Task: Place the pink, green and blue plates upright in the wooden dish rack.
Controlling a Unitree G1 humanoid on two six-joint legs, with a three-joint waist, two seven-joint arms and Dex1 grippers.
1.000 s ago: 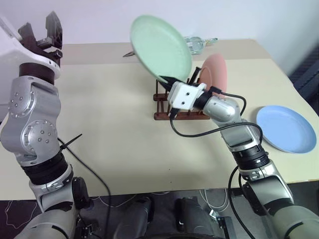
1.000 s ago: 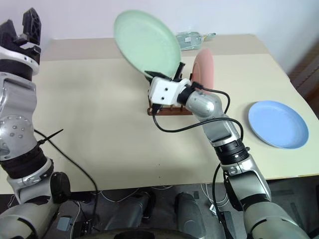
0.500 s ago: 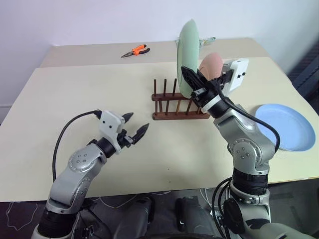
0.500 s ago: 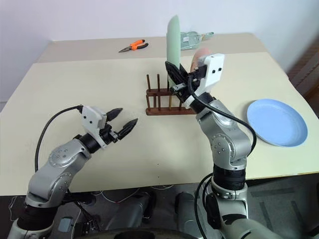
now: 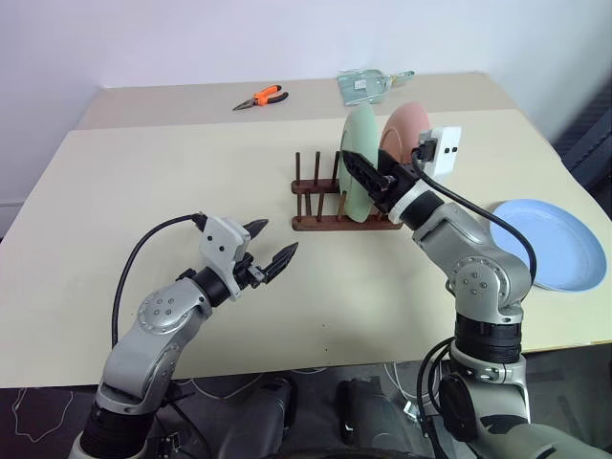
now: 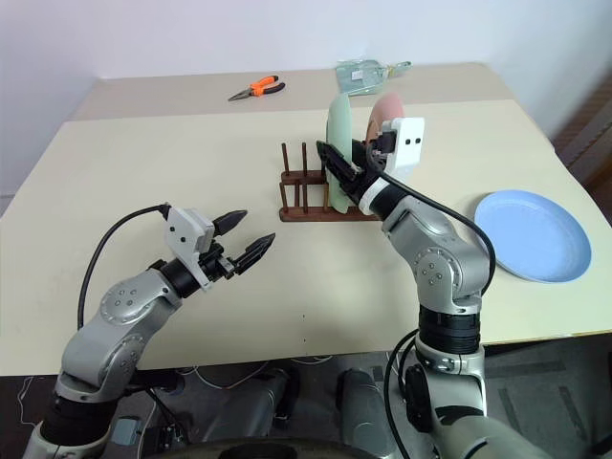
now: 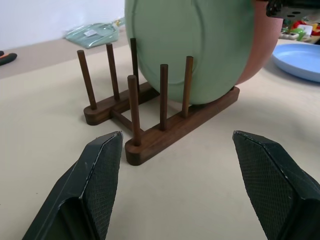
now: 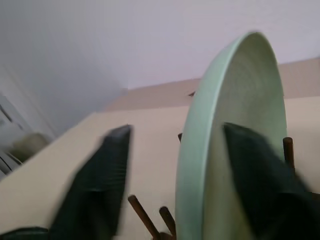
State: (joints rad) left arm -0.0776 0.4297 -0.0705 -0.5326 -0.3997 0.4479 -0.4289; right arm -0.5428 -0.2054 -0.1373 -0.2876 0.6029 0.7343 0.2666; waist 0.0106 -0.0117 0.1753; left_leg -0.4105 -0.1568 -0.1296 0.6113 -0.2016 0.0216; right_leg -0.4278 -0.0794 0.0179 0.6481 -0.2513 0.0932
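Plates first: from the left eye view, the green plate stands upright between the pegs of the wooden dish rack, with the pink plate upright just behind it toward the robot's right, and the blue plate lies flat on the table, well apart from the rack on the right side. The right gripper reaches in at the green plate, its black fingers spread to either side of the plate's rim. The left gripper hangs low over the table in front of the rack, fingers apart and holding nothing. Orange-handled pliers and a clear plastic bag lie at the far edge of the table. In the left wrist view, the two open fingers frame the rack from close by; the green plate sits in the slots between the pegs, with the pink plate behind it and the blue plate off to the side. In the right wrist view, the green plate's rim runs between the two parted fingers, one on each face, with pegs showing below.
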